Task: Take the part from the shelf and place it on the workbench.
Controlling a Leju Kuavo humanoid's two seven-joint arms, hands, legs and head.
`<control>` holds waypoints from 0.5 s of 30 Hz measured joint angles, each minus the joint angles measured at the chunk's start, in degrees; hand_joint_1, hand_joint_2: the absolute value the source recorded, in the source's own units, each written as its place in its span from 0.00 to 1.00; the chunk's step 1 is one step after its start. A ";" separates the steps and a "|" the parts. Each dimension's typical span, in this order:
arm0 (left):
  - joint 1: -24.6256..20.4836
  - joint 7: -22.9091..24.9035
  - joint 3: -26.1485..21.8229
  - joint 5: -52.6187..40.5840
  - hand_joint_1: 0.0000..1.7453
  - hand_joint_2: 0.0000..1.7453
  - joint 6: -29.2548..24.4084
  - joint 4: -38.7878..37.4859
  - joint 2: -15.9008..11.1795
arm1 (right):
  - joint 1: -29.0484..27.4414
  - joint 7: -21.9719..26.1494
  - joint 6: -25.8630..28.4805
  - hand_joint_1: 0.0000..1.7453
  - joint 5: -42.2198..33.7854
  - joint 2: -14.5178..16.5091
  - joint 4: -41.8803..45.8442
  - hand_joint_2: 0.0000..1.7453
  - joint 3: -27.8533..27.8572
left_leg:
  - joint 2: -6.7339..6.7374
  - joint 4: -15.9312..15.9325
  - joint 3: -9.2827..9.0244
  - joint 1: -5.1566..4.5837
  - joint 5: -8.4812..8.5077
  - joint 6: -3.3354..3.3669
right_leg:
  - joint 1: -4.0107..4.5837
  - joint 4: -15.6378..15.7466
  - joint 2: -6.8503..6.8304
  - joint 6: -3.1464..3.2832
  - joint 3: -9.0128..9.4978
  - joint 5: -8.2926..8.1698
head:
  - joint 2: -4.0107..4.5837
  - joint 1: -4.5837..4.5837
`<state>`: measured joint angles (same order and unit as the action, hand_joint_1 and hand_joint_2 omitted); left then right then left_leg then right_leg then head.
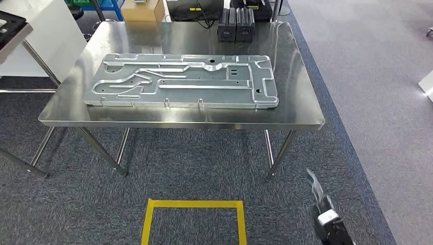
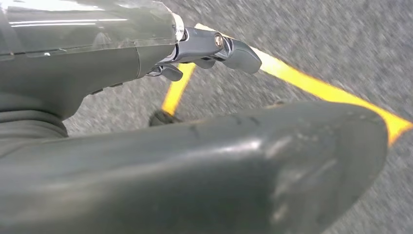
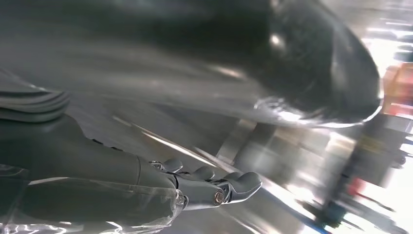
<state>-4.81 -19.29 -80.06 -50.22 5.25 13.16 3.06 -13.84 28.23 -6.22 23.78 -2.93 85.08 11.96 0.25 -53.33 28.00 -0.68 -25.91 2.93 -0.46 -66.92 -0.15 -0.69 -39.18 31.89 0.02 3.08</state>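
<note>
A large machined aluminium part [image 1: 184,80], flat with raised channels and holes, lies across the middle of the steel workbench [image 1: 298,104] in the head view. Low at the picture's right edge my right hand [image 1: 332,227] hangs over the carpet, well short of the bench. The right wrist view has that right hand [image 3: 97,180] with its fingers [image 3: 234,185] stretched out and nothing in them. My left hand [image 2: 112,58] hangs over the floor with its fingers [image 2: 234,51] extended and its thick thumb [image 2: 243,185] apart, holding nothing.
A yellow tape square [image 1: 194,206] marks the carpet in front of the bench. Two black boxes [image 1: 236,24] stand at the bench's far edge, with a cardboard box [image 1: 143,10] behind. Another table's corner [image 1: 10,30] juts in at far left. Lighter floor runs along the right.
</note>
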 joint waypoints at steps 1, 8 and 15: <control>0.08 0.14 0.00 -0.11 0.00 0.00 0.00 0.00 0.06 | 0.35 -0.03 0.48 0.00 1.65 0.43 -3.98 0.00 0.46 | 0.07 -0.10 1.12 0.00 0.81 -0.08 | -0.12 -3.37 0.02 -0.23 -0.32 1.42 | 0.00 0.00; 0.51 1.94 0.11 -1.63 0.00 0.00 0.00 -0.14 1.45 | 8.60 -3.08 11.43 0.00 10.05 0.81 -44.69 0.00 9.32 | 0.20 -4.20 8.76 0.34 4.52 -1.83 | -0.64 9.44 0.09 -0.75 14.29 -0.22 | 0.00 0.01; 1.24 3.66 0.24 -3.04 0.00 0.00 0.00 -0.28 2.32 | 12.01 -12.44 12.98 0.00 10.50 0.57 -63.84 0.00 14.22 | 0.04 -14.43 12.27 1.06 -4.76 -4.16 | -0.23 10.81 -0.41 2.19 11.04 -2.91 | 0.00 0.01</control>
<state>-3.57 -15.63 -79.82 -53.26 5.25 12.88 5.38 -1.83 15.80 6.76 34.28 -2.36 21.24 26.18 0.29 -67.76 40.27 0.38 -30.68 -1.22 -0.69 -56.11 -0.56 1.50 -28.14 28.97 0.02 3.08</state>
